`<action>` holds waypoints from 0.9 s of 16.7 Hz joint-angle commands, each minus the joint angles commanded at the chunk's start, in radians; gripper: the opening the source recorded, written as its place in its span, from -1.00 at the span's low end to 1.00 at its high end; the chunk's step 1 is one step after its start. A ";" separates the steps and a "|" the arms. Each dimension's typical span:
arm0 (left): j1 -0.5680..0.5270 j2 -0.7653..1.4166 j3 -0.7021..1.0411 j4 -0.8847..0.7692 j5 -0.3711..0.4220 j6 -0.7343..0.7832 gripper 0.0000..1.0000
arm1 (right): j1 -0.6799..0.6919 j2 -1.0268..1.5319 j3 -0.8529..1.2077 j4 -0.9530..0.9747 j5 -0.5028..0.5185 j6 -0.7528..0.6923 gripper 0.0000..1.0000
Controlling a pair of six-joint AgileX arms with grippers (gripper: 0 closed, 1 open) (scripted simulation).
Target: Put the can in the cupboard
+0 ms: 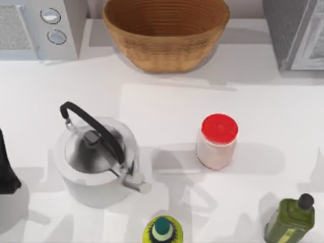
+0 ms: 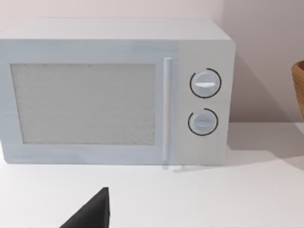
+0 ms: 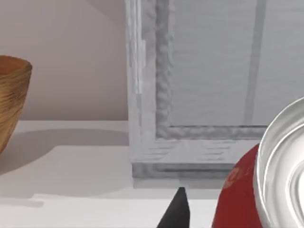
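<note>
The can [image 3: 240, 197], red with a silver top, sits very close in the right wrist view and is tilted so its top faces the camera. My right gripper [image 3: 223, 216] looks shut on it, with one black fingertip [image 3: 178, 211] showing beside the red wall. Straight ahead of the can stands the cupboard [image 3: 209, 95], grey with a pale framed door panel; it occupies the table's back right corner [image 1: 296, 33]. My left gripper [image 1: 6, 169] is parked at the table's left edge, facing the microwave.
A microwave [image 1: 38, 28] stands at the back left and a wicker basket [image 1: 167, 30] at the back middle. A steel kettle [image 1: 98, 159], a red-lidded white jar [image 1: 217, 142], a green bottle [image 1: 291, 220] and a yellow-green bottle [image 1: 163, 230] stand nearer the front.
</note>
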 joint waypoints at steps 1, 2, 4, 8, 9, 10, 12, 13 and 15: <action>0.000 0.000 0.000 0.000 0.000 0.000 1.00 | 0.000 0.000 0.000 0.000 0.000 0.000 -1.00; 0.000 0.000 0.000 0.000 0.000 0.000 1.00 | 0.003 0.005 0.002 0.001 0.001 0.002 -1.00; 0.000 0.000 0.000 0.000 0.000 0.000 1.00 | 0.007 0.016 0.013 -0.002 0.001 0.002 -1.00; 0.000 0.000 0.000 0.000 0.000 0.000 1.00 | 0.045 0.150 0.159 -0.039 0.005 0.002 -1.00; 0.000 0.000 0.000 0.000 0.000 0.000 1.00 | 0.058 0.203 0.222 -0.054 0.007 0.002 -1.00; 0.000 0.000 0.000 0.000 0.000 0.000 1.00 | 0.071 0.260 0.294 -0.071 0.011 0.002 -1.00; 0.000 0.000 0.000 0.000 0.000 0.000 1.00 | 0.098 0.386 0.464 -0.107 0.021 0.003 -1.00; 0.000 0.000 0.000 0.000 0.000 0.000 1.00 | 0.111 0.454 0.560 -0.128 0.028 0.003 -1.00; 0.000 0.000 0.000 0.000 0.000 0.000 1.00 | 0.135 0.597 0.766 -0.172 0.045 0.005 -1.00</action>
